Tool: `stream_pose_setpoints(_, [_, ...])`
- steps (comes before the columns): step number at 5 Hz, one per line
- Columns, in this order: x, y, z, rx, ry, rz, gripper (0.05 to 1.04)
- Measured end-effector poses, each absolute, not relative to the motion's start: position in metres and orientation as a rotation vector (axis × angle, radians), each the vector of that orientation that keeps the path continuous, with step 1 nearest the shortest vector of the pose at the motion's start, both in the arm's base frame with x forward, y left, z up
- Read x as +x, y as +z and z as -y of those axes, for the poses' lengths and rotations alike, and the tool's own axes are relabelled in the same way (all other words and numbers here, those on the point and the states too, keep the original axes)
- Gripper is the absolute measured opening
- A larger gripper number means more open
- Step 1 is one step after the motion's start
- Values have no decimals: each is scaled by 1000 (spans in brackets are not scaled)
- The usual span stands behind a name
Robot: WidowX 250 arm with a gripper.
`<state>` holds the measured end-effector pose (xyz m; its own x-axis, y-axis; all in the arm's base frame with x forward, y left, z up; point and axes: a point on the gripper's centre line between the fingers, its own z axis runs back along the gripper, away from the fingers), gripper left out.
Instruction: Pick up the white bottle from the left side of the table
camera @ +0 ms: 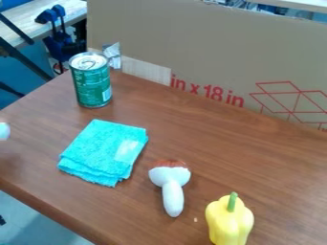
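Turquoise fabric, folded into a thick square, makes up the cloth (102,150) that lies left of the centre of the frame before me, its layered edges turned toward the lower left and a paler patch on its right part. I cannot tell whether my gripper is open or closed, or whether it holds anything.

Up and a little left of the cloth, in the upper left of the frame, a green can (92,81) stands upright on the brown wooden table (211,143), its silver lid uppermost. Just below the centre of the frame, near the cloth's lower right side, I see a mushroom (171,186), its white stem pointing toward the bottom edge and its cap reddish brown on the far side. Well to the lower right of it, at the bottom edge of the frame, is a yellow pepper (228,222) with its green stem pointing up. A white rounded object (4,131) is cut off by the left edge.

Behind the can and across the upper right, a cardboard panel (211,43) with red print and line drawings rises at the table's far side. In the upper left corner, dark blue tools (56,31) are by a pale wooden surface (22,21).
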<state>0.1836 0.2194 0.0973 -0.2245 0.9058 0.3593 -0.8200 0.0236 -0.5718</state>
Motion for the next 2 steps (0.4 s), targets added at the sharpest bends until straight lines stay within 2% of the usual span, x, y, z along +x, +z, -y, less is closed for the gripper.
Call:
stream_pose_setpoints(1, [189,95,-218,-193,1686,780,610])
stream_pose_setpoints(2, [193,93,-214,-177,1794,658,610])
